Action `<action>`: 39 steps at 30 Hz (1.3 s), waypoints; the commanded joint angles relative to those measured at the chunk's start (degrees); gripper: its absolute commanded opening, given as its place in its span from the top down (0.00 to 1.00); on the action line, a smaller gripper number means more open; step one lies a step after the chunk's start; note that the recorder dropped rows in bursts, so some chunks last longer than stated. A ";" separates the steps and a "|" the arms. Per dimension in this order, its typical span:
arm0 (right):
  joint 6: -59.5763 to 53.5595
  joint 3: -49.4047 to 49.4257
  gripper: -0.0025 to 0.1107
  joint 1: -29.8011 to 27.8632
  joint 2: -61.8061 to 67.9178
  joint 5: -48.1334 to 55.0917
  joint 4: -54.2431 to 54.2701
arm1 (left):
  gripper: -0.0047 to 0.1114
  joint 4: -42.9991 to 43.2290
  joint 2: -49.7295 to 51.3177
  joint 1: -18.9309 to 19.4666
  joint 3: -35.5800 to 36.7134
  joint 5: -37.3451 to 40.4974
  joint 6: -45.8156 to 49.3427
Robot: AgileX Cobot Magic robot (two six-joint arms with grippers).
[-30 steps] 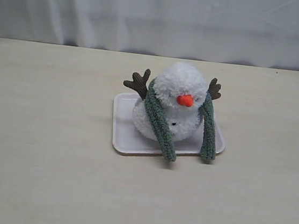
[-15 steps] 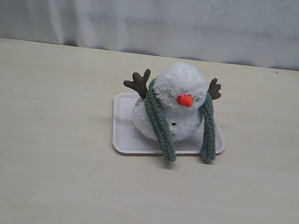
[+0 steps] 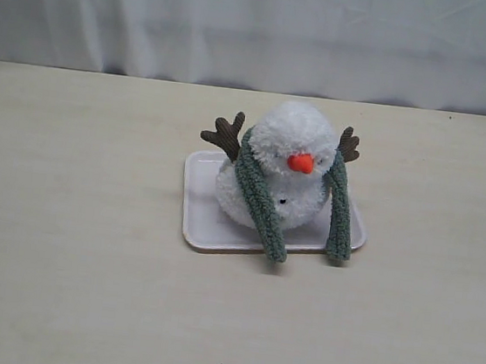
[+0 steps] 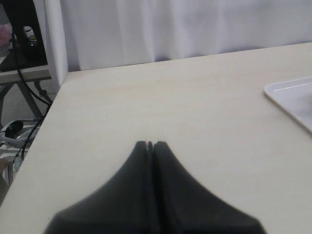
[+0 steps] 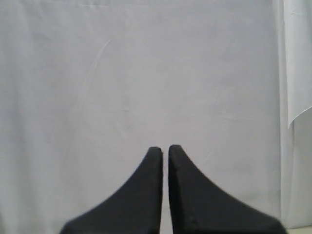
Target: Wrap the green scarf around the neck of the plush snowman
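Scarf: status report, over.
Left end effector shut, right end effector nearly shut, both empty. Scarf looped behind snowman, both ends hanging down front, uncrossed. Snowman on tray, nothing blocking.

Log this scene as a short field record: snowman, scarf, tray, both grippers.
plush snowman: upright on the white tray, facing the exterior camera
green scarf: draped round from behind, both ends hanging down the front, uncrossed
table: carries the tray
left gripper: shut, empty, over the table beside the tray
right gripper: shut to a slim gap, empty, facing the curtain
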 commanded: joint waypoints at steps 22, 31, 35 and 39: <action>-0.44 29.76 0.94 3.94 -0.30 -16.00 -13.54 | 0.96 -0.04 -0.10 0.07 0.18 -0.67 0.12; -0.44 30.29 0.94 3.97 -0.30 -13.21 -13.41 | 0.96 -0.04 -0.10 0.07 0.18 -0.67 0.12; 0.00 30.29 0.94 3.97 -0.30 -9.75 -11.86 | 0.96 -0.04 -0.10 0.07 0.18 -0.67 0.12; 2.16 30.29 0.94 3.97 -0.30 -8.34 -11.86 | 0.96 -0.04 -0.10 0.07 0.18 -0.67 0.12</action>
